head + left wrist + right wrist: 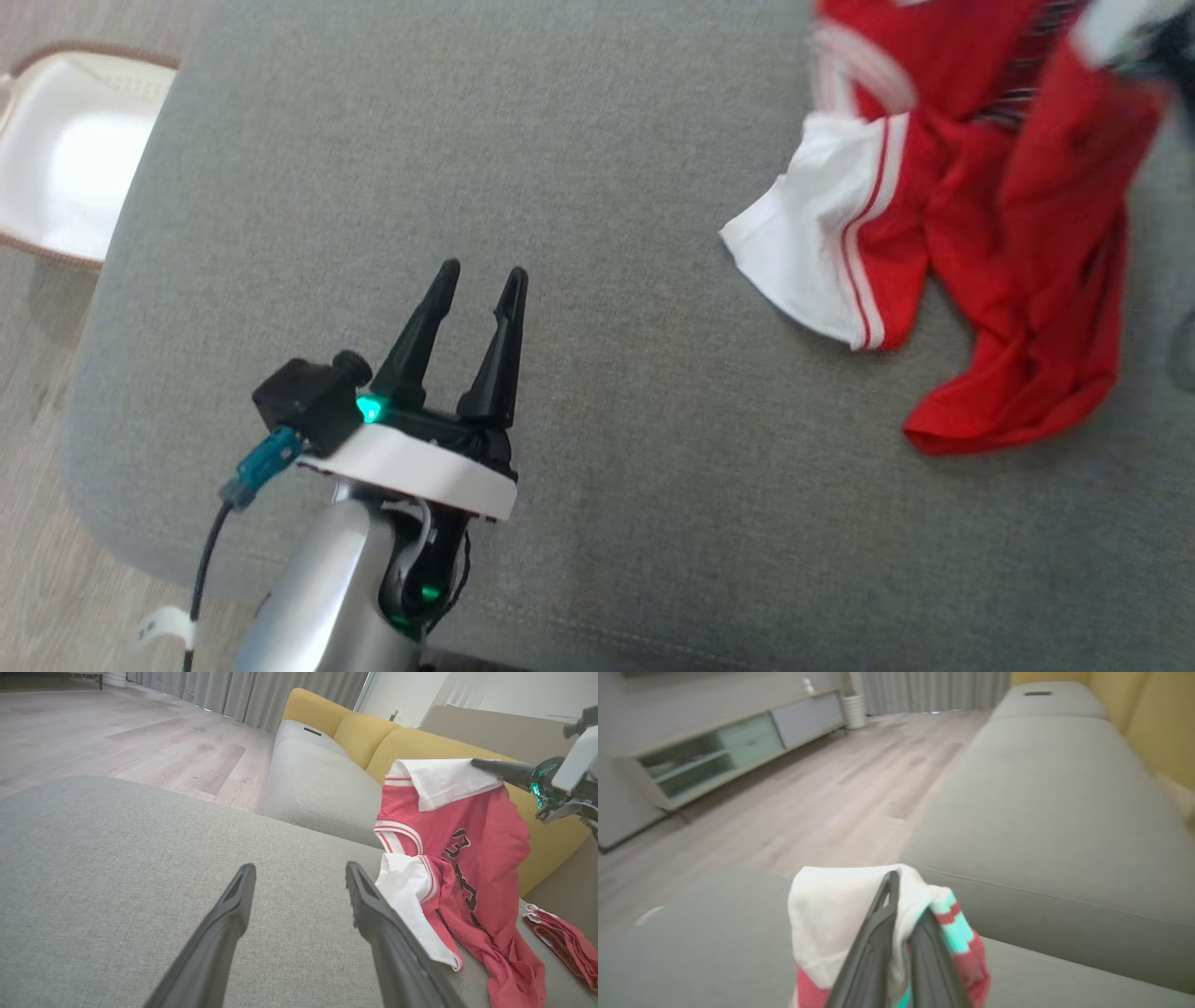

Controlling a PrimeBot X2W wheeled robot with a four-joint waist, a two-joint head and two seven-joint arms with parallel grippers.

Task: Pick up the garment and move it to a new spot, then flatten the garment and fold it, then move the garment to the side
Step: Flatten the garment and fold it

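Observation:
The garment [990, 233], a red jersey with white sleeves and striped trim, is bunched at the right of the grey cushion [597, 187]. Its upper part is lifted off the cushion while its lower part trails on the fabric. My right gripper [901, 896] is shut on a white sleeve fold of the garment [822, 914]. In the left wrist view the right gripper [486, 765] holds that white fold up at the garment's [467, 858] top. My left gripper [481, 275] hovers open over bare cushion, well left of the garment. Its fingers [233, 914] hold nothing.
A white basket [65, 159] sits on the wood floor off the cushion's left edge. Beyond the cushion stands a sofa with a grey seat [317, 779] and yellow back [420, 742]. More folded red cloth [560, 938] lies at the far right. A low cabinet [728, 751] lines the wall.

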